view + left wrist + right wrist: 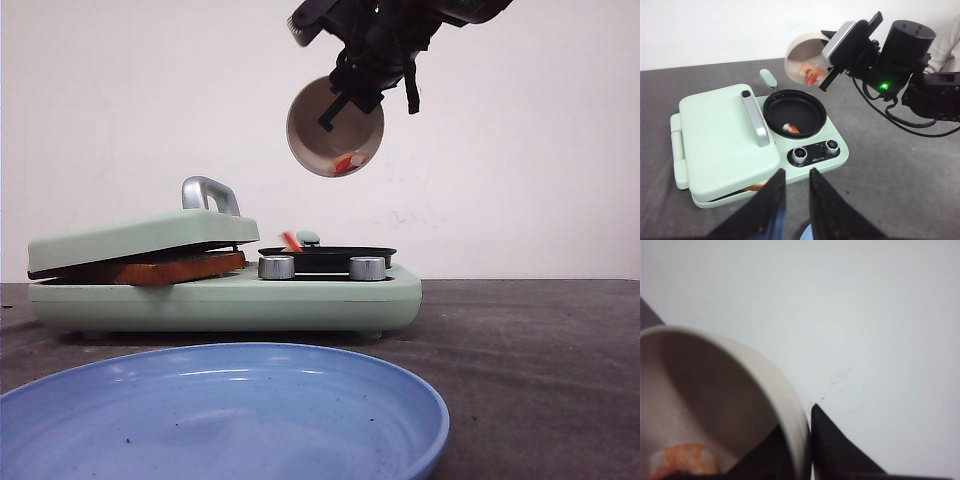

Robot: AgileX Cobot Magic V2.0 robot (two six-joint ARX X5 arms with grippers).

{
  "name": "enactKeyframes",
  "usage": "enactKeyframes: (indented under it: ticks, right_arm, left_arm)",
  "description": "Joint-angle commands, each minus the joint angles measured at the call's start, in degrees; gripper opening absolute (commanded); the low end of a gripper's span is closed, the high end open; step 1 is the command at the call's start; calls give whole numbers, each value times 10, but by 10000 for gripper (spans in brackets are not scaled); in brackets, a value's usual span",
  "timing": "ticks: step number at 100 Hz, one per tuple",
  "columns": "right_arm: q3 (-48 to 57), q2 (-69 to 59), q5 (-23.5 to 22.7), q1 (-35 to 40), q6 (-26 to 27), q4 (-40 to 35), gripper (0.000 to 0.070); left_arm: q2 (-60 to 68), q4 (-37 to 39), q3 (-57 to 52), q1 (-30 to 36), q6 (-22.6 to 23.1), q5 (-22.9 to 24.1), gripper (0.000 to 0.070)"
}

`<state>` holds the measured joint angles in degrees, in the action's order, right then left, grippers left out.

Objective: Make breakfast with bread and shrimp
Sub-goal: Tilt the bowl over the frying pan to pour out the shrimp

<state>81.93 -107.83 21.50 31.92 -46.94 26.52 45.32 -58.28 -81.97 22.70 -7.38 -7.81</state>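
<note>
Shrimp sits in the tipped bowl my right fingers pinch by its rim, above the pan — another piece shows there from my left wrist and from the front. Bread peeks under the lid, mostly hidden. Left fingers — narrowly apart, holding nothing.

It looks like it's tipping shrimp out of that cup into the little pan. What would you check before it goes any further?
1. Right tool pinching the cup wall: ok.
2. Cup tilted above the pan: ok.
3. One shrimp already in the pan: ok.
4. Cup emptied: not ok, shrimp left inside.
5. Bread under the closed lid: ok.
6. Left tool clear of the pan, holding nothing: ok.
</note>
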Motion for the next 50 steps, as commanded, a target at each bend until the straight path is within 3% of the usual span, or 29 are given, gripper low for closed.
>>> enactKeyframes:
  ticks: [1,50]
  right_arm:
    - [13,-12,11,8,-50,26,0]
    - [33,-12,12,14,-95,48,0]
  left_arm:
    - [2,4,-7,3,5,-1,0]
    - [2,4,-7,14,7,-1,0]
